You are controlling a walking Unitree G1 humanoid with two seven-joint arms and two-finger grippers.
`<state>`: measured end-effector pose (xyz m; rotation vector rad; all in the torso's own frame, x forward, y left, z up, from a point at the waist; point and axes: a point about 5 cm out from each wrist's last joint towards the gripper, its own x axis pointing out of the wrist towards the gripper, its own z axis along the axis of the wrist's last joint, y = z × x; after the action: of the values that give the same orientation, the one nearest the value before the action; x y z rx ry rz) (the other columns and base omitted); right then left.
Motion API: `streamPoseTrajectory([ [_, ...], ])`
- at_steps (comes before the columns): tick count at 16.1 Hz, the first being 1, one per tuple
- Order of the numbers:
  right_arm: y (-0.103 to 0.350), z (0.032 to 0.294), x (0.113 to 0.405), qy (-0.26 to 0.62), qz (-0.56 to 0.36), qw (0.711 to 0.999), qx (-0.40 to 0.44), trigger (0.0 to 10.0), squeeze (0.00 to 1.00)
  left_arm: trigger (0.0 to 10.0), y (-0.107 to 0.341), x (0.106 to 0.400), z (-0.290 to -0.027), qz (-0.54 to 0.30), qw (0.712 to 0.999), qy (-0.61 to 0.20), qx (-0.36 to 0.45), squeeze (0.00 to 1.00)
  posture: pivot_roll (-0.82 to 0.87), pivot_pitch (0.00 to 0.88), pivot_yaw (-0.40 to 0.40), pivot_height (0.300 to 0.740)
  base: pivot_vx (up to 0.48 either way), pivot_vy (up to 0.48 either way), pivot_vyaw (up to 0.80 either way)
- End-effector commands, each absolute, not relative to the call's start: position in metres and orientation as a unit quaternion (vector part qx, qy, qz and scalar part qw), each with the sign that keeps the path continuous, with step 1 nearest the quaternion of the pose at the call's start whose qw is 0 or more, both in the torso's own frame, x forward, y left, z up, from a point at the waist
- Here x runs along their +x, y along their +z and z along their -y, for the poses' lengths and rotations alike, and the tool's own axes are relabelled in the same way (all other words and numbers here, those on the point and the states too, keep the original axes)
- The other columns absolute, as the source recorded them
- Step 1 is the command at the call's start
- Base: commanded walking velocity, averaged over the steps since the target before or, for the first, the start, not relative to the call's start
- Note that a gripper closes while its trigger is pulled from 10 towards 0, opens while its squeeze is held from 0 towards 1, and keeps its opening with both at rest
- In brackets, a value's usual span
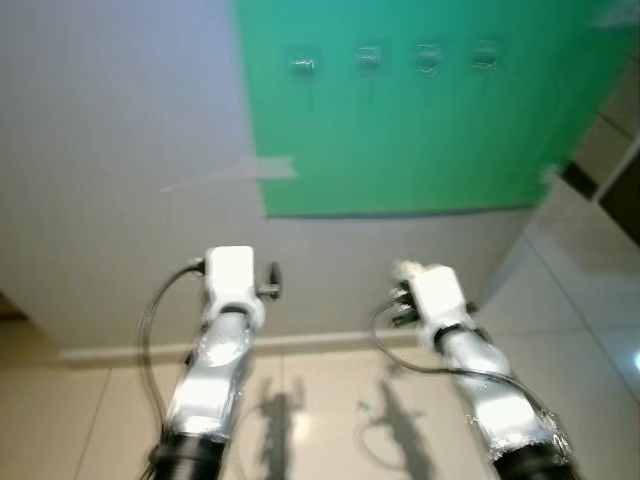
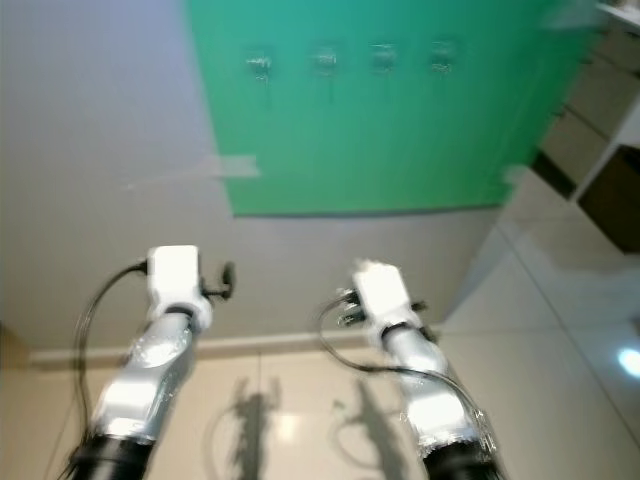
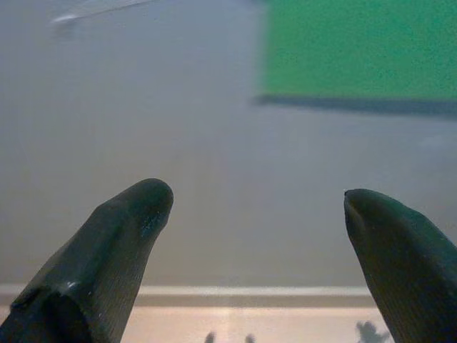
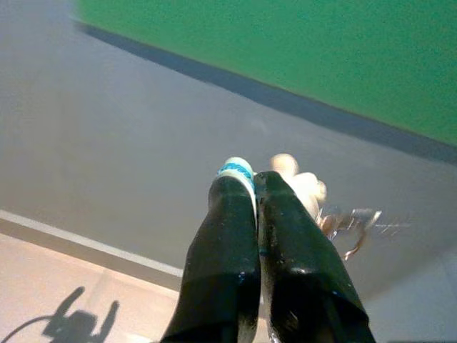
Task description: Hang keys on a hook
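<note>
A green board is fixed to the grey wall ahead, and everything here is placed against it. To the board's left the wall is bare apart from a strip of pale tape that laps over the board's left edge. Across the top of the board runs a row of four small metal hooks, evenly spaced and blurred in the head views.

Below the board's lower left corner, the left arm reaches forward toward the wall. In its wrist view the left gripper has its two black fingers spread wide apart with nothing between them; the wall and the board's lower edge show through the gap.

Below the board's lower middle, the right arm is also raised toward the wall. In its wrist view the right gripper has its fingers pressed together on the keys: a white tag with a blue band and a pale fob sit at the fingertips, and the metal keys and ring dangle just beside them, in front of the grey wall below the board and well short of the hooks.

A pale skirting runs along the wall's foot, with glossy beige floor tiles carrying the arms' shadows.
</note>
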<state>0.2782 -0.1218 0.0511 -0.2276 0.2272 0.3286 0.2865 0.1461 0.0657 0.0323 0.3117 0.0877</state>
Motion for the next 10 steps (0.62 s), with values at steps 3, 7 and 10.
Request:
streamPoseTrajectory([
  [3, 0.0546, 0.1325, 0.2794, 0.151, -0.105, 0.975, -0.125, 0.0, 0.0, 10.0, 0.0699, 0.2897, -0.134, -0.146, 0.989, 0.023, 0.02, 0.0, -0.13, 0.0, 0.029, 0.723, 0.461, 0.0, 0.0],
  [7, 0.0532, 0.1308, 0.2776, 0.152, -0.107, 0.975, -0.124, 0.0, 0.0, 10.0, 0.0657, 0.2895, -0.1332, -0.163, 0.985, 0.02, 0.047, 0.0, -0.13, 0.0, 0.032, 0.723, 0.24, 0.0, 0.0],
  [10, 0.0517, 0.1303, 0.2766, 0.153, -0.11, 0.974, -0.123, 0.0, 0.0, 10.0, 0.0668, 0.2888, -0.1303, -0.157, 0.987, 0.01, 0.044, 0.0, -0.13, 0.0, 0.032, 0.723, 0.0, 0.0, 0.0],
])
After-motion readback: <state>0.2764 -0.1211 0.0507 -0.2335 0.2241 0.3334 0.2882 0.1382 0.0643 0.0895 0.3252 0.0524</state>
